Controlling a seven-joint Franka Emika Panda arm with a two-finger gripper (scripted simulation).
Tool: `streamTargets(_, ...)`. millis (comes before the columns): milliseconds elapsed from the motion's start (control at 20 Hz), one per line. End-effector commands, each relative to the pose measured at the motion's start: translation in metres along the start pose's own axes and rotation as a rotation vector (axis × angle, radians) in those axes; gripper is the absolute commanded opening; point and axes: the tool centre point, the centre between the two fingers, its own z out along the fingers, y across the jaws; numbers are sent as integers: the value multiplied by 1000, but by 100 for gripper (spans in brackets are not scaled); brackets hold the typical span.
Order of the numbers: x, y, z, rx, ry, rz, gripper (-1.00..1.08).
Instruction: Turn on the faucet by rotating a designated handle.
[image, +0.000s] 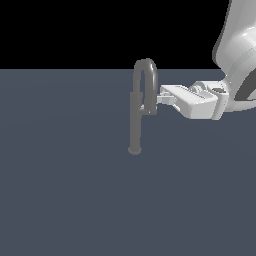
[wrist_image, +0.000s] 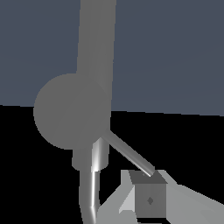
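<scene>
Plainly, we see no writing on the faucet (image: 135, 122), upright mid-tabletop (image: 65, 200). Its handle (image: 150, 108) sticks out from the column below the arch in the exterior view, against the fingers (image: 165, 99); their spread we cannot tell.

The slim grey faucet (image: 135, 122) stands upright, its thicker spout (image: 148, 107) apparently hanging beside the column.

Open floor (image: 65, 200) all around the lone faucet (image: 135, 120), sole obstacle beside the pincer (image: 159, 100).
</scene>
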Motion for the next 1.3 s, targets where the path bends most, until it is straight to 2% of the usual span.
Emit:
streamTargets(0, 0, 0, 0, 0, 0, 0, -100)
streamTargets(350, 51, 16, 0, 6, -6, 45, -100)
streamTargets(400, 51, 16, 0, 6, -6, 45, -100)
streamTargets(450, 22, 5, 0, -4, -4, -4, -100)
streamTargets(900, 76, 6, 0, 6, -6, 44, -100)
streamTargets(950, 76, 6, 0, 6, -6, 44, -100)
streamTargets(1000, 38, -3, -1, -9, -9, -17, -100)
streamTargets(1250, 63, -9, -1, -3, -8, 9, -100)
